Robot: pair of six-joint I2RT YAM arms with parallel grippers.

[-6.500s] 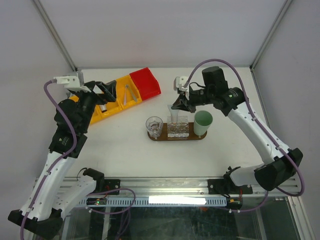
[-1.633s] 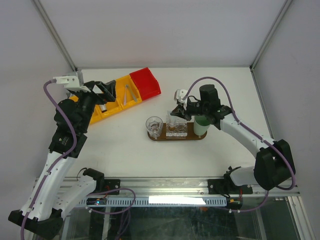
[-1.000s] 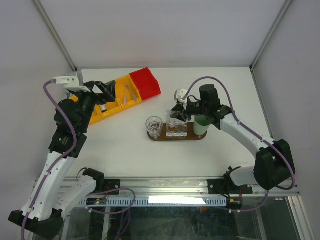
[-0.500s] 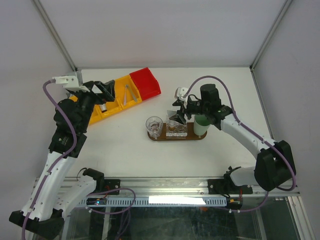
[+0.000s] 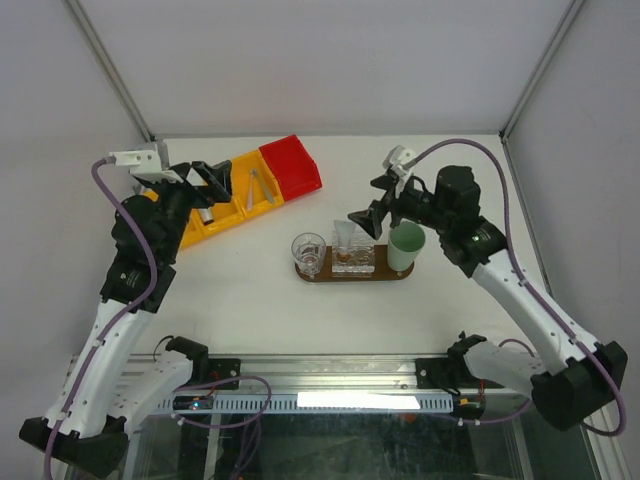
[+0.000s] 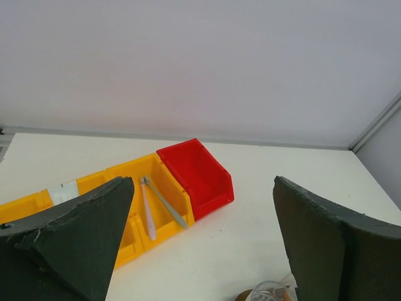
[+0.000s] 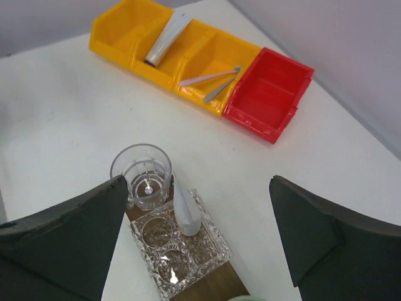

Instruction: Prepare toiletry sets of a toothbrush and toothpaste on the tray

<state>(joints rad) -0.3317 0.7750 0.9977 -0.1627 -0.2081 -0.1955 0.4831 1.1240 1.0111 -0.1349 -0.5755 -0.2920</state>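
Note:
The dark wooden tray (image 5: pixel 330 277) carries a clear glass (image 5: pixel 308 252), a cut-glass holder (image 5: pixel 357 259) and a mint cup (image 5: pixel 406 246). A pale grey-blue toothpaste tube (image 7: pixel 186 207) stands tilted in the holder (image 7: pixel 178 251), free of any fingers. My right gripper (image 5: pixel 370 202) hangs open above and behind it, holding nothing. Two thin toothbrushes (image 6: pixel 156 207) lie in a yellow bin (image 6: pixel 128 241). Another tube (image 7: pixel 166 36) lies in a yellow compartment further left. Over those bins my left gripper (image 5: pixel 212 180) hovers open and empty.
A red bin (image 5: pixel 291 166) adjoins the row of yellow bins (image 5: pixel 215 225) at the back left. Metal frame posts run along the table's back corners. White tabletop surrounds the tray (image 7: pixel 216 285).
My right gripper opened, let go of the toothpaste tube in the holder, then rose and drew back to the right. The left arm stayed still.

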